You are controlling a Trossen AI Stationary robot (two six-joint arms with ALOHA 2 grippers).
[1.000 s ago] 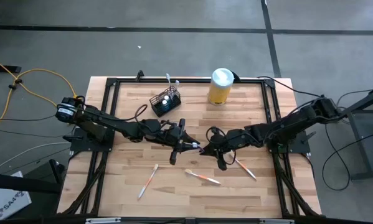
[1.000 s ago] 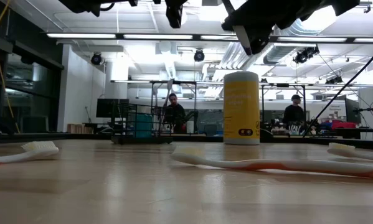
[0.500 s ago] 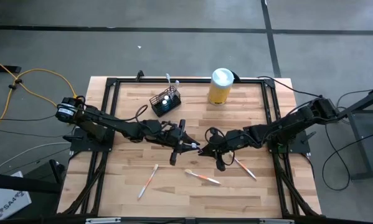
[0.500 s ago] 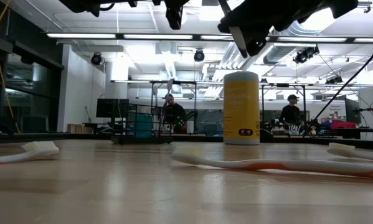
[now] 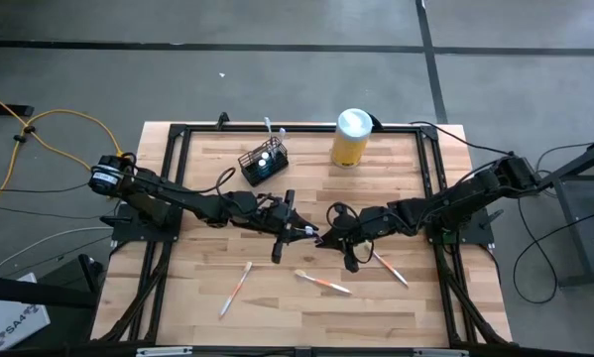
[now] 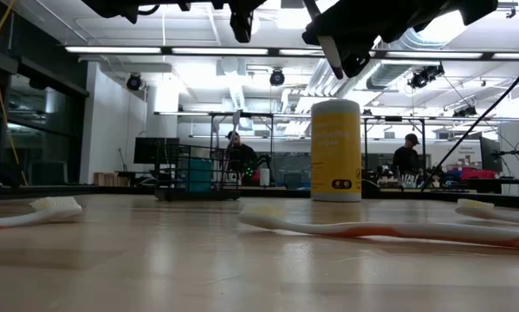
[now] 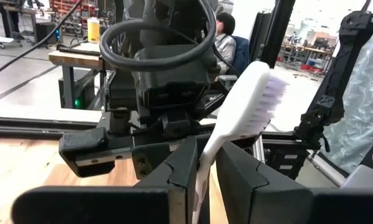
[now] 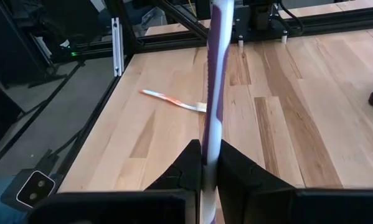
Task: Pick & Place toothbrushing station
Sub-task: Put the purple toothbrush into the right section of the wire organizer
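Black mesh toothbrushing station stands beyond both arms' fingers.

A: What sits on the counter toward the top of the overhead picture?
B: A yellow canister with a white lid, upper centre

A: And lower down?
B: Three orange-and-white toothbrushes lie flat: one lower left, one at bottom centre, one lower right

A: Anything off the counter?
B: A yellow cable loops over the grey floor at the left edge. In the level view, two people sit in the room behind
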